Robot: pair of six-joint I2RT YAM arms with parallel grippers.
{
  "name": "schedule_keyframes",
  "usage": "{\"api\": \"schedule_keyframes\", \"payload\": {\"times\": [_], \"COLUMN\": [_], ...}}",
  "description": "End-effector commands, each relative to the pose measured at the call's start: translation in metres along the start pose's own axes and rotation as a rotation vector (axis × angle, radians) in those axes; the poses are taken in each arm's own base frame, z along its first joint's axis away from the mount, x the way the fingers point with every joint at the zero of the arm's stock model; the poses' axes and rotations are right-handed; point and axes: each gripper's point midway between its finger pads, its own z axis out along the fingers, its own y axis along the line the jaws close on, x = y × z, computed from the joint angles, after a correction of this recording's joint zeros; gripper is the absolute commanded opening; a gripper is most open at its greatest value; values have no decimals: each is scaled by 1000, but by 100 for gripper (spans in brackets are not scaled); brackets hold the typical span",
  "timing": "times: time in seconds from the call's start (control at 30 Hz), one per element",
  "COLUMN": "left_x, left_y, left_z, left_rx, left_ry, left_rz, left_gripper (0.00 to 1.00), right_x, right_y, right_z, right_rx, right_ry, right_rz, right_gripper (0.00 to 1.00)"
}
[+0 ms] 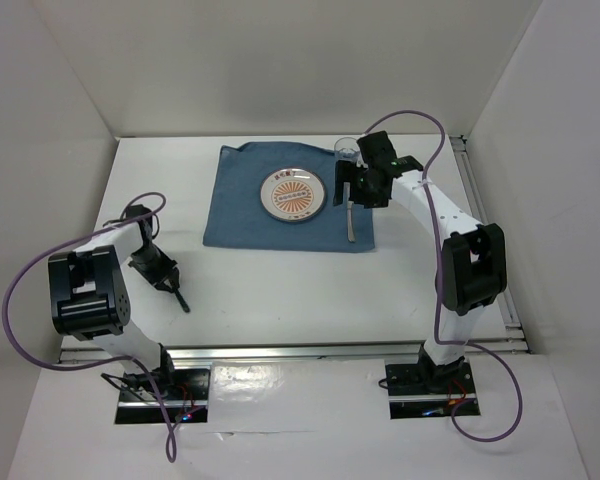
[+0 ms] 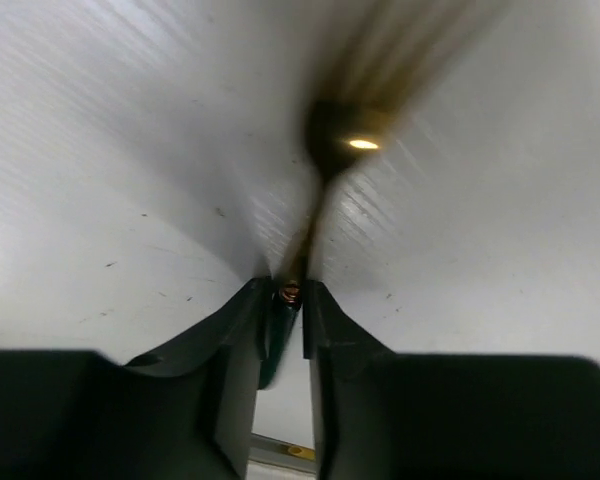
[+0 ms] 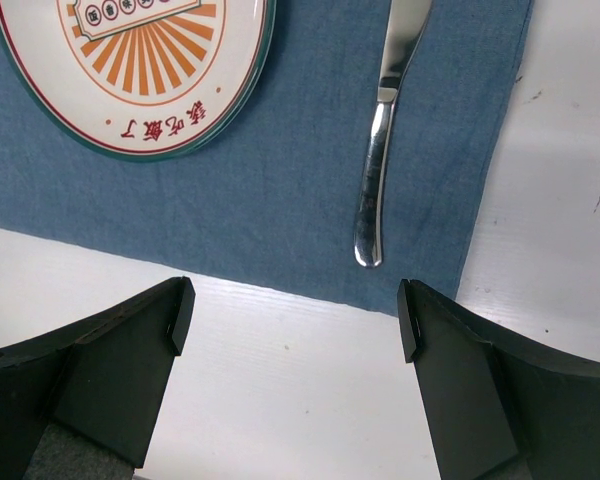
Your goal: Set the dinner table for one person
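The white dinner table [image 1: 310, 290] carries a blue cloth [image 1: 240, 205] with a patterned plate [image 1: 294, 194] at its middle. A silver knife [image 1: 349, 215] lies on the cloth to the right of the plate. My left gripper [image 1: 170, 283] is low at the table's left, shut on the thin handle of a dark utensil [image 1: 181, 298]. The left wrist view shows that utensil [image 2: 335, 140] blurred ahead of the gripper [image 2: 290, 290]; spoon or fork, I cannot tell. My right gripper [image 1: 363, 190] hangs open over the cloth's right part, above the knife [image 3: 378, 160], empty [image 3: 295, 310].
A clear glass [image 1: 344, 152] stands at the cloth's far right corner, just behind the right gripper. In the right wrist view the plate [image 3: 130, 70] and the cloth's near edge [image 3: 280, 230] lie ahead of the fingers. White walls enclose the table on three sides.
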Motion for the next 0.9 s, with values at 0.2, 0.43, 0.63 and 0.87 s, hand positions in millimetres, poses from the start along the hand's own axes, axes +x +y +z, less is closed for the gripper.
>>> {"api": "schedule_keyframes", "payload": {"times": [0.2,0.43,0.63,0.87], "left_x": [0,-49,-63,-84], "left_y": [-17,-67,-151,-215], "left_z": [3,-75,-112,-114], "left_rx": [98,155,206,167], "left_ry": [12,-291,-389,-427], "left_rz": [48,257,554,637], "left_gripper": [0,0,0,0], "right_x": [-24,-22,-9,-10], "right_y": [12,10,1,1], "right_z": [-27,-31,-34,-44], "right_rx": [-22,-15,21,24], "right_ry": [-87,-93,-63,-78], "right_rz": [-7,3,14,32], "right_gripper": [95,95,95,95]}}
